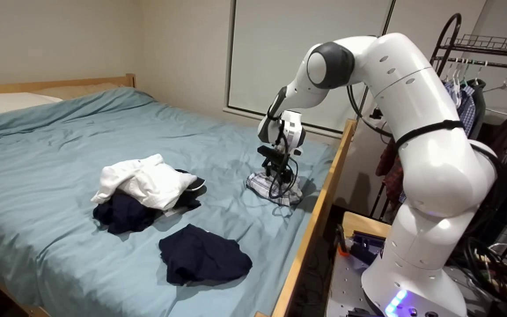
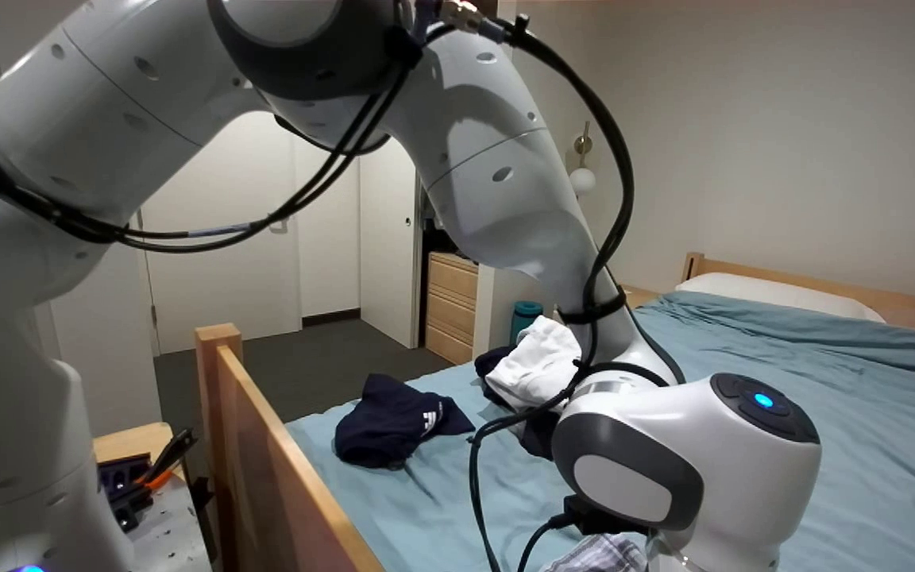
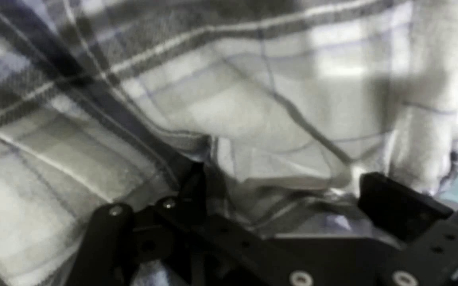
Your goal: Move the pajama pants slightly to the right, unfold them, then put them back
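The plaid grey-white pajama pants (image 1: 262,185) lie bunched in a small heap on the blue bed sheet (image 1: 231,220), near the wooden rail. In an exterior view only a corner of the pants (image 2: 604,554) shows beneath the wrist. My gripper (image 1: 281,178) points down into the pants. In the wrist view the pants (image 3: 253,95) fill most of the picture. There the gripper (image 3: 282,180) has its fingers wide apart, pressed into the cloth, with folds of fabric between them. The far fingertips are partly sunk in the folds.
A navy garment (image 1: 205,257) lies nearer the bed's foot, also seen in an exterior view (image 2: 386,425). A pile with a white garment (image 1: 148,180) on dark clothes lies beside it. The wooden bed rail (image 1: 324,198) stands between the arm's base and the bed.
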You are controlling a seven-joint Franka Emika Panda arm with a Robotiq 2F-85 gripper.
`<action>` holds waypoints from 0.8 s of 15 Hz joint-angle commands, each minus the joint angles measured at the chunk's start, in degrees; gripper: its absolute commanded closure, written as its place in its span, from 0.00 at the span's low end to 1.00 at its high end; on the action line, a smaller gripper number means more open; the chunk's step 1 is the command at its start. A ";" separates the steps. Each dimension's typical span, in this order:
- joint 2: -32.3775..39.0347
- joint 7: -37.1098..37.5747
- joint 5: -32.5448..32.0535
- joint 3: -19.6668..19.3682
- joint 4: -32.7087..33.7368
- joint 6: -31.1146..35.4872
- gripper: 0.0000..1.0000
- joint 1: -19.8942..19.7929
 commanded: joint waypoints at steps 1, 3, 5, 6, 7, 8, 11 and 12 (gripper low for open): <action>-2.86 -0.79 1.08 -0.26 -1.80 0.73 0.00 -0.72; -3.51 -1.44 1.09 0.11 -1.83 -0.50 0.00 -1.15; -5.31 -0.45 -0.31 -1.41 -3.11 -2.34 0.00 -0.30; -5.55 -0.39 -0.33 -1.66 -3.27 -2.42 0.00 -0.26; -6.00 0.01 -0.62 -2.07 -3.21 -2.89 0.01 -0.05; -6.53 0.21 -0.87 -2.40 -3.07 -3.44 0.26 0.06; -6.86 -0.51 -0.25 -2.17 -3.01 -3.38 0.36 -0.35; -7.05 -0.58 -0.30 -2.19 -2.88 -3.56 0.42 -0.40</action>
